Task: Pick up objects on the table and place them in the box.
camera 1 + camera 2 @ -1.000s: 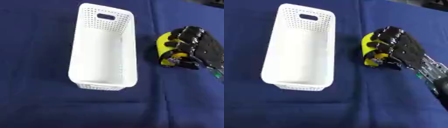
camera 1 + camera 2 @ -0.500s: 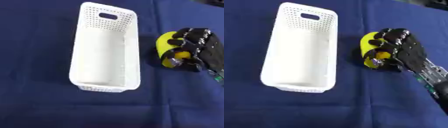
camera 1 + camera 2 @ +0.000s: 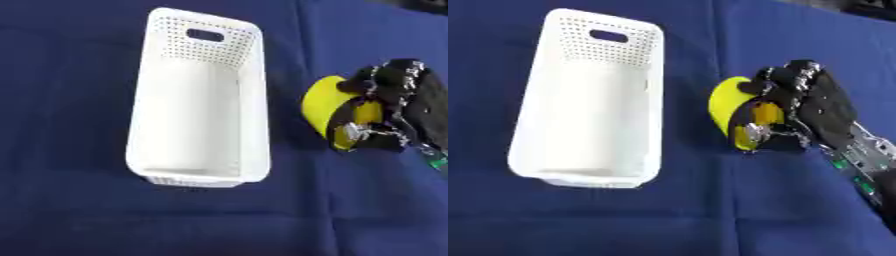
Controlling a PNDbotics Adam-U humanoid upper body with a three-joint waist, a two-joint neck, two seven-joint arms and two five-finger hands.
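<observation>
Yellow rounded plastic object [image 3: 730,106] sits inside my black right hand [image 3: 815,107], fingers + thumb curled round it, pinching it from the right side. Hand w/ object is above the blue tablecloth [image 3: 667,220], just right of the white perforated plastic box [image 3: 198,107], not touching it. Forearm runs in from lower right.

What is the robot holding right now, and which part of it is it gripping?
The right hand is curled around a yellow rounded object, gripping its right side. The object's left edge sticks out toward the white perforated plastic box.
</observation>
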